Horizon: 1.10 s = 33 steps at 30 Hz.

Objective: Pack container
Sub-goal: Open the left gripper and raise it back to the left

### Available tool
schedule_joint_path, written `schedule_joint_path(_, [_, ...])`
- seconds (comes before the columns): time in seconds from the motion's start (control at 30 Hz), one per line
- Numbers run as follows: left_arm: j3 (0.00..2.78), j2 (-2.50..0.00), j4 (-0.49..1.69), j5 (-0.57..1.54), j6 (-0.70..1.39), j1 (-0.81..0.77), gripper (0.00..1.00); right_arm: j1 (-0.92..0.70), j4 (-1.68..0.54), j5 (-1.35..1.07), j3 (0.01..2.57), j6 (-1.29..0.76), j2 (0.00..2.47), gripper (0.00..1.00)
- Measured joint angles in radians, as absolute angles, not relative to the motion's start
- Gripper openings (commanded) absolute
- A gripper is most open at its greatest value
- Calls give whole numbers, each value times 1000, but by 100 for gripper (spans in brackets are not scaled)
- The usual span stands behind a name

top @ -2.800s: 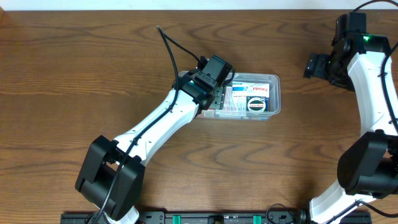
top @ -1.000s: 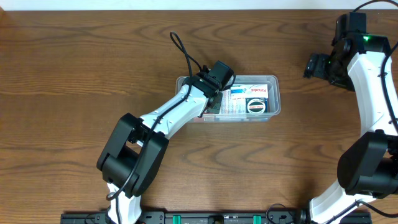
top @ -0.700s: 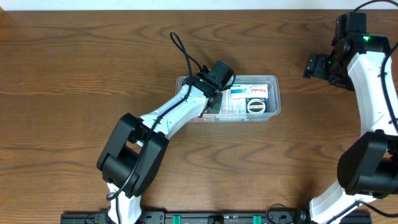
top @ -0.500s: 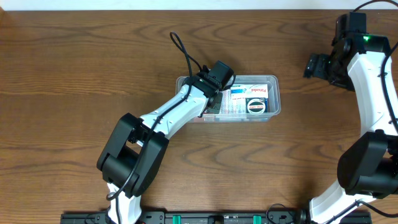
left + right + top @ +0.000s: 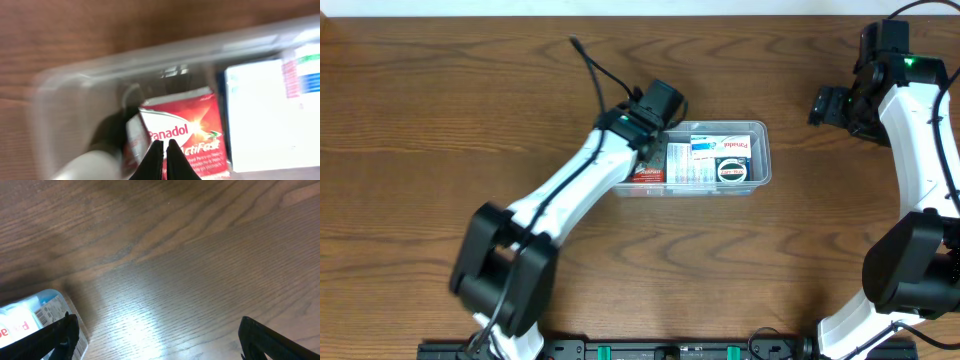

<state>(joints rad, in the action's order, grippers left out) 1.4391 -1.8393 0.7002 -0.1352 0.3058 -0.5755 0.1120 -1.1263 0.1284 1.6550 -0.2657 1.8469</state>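
Observation:
The container [image 5: 760, 182] is a clear tub at mid-table, blurred in the left wrist view [image 5: 75, 80]. A red Panadol packet [image 5: 648, 173] lies at its left end [image 5: 186, 131], beside a white and blue box [image 5: 695, 160] [image 5: 270, 115]. A round green and white item [image 5: 733, 170] and a white Panadol box [image 5: 738, 145] fill the right end. My left gripper [image 5: 654, 145] [image 5: 162, 150] hangs shut over the red packet with nothing in it. Far off at the right, my right gripper [image 5: 820, 105] [image 5: 160, 340] stands open and empty above bare wood; the container's corner [image 5: 30, 312] shows at the left edge of its view.
Brown wooden table [image 5: 440, 120] on all sides of the tub. The left arm [image 5: 570, 190] lies diagonally from the front left up to the tub, a black cable [image 5: 592, 68] looping behind it. The right arm [image 5: 920, 150] runs along the right edge.
My left arm has shifted slightly left, still over the tub's left end, which uncovers the red packet there. The right arm has not moved.

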Motion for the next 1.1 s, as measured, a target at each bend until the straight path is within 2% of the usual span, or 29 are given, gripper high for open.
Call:
schedule_joint_path(0.3, [1454,-1637,726,-134,289,-508,6,112,-1126,129,1655,-266,1847,99])
schedule_joint_path(0.43, [1454,-1589,729,-146,274,-419,16,112,-1126,128,1655,-266,1847,99])
schedule_joint_path(0.47, [1454,-1584,729,-152,270,-389,22,112,-1126,128,1655,-266,1847,99])
schedule_joint_path(0.5, [1454,-1582,729,-162,266,-356,49,112,-1126,129,1655,-266,1847,99])
schedule_joint_path(0.53, [1454,-1582,729,-166,260,-324,66,112,-1126,129,1655,-266,1847,99])
schedule_joint_path(0.57, [1454,-1582,730,-167,262,-294,95,112,-1126,128,1655,-266,1847,99])
schedule_joint_path(0.6, [1454,-1582,732,-168,262,-255,98,112,-1126,129,1655,-266,1847,99])
schedule_joint_path(0.8, [1454,-1582,738,-187,262,-81,98,112,-1126,128,1655,-266,1847,99])
schedule_joint_path(1.1, [1454,-1582,785,-191,262,-5,98,112,-1126,129,1655,-266,1847,99])
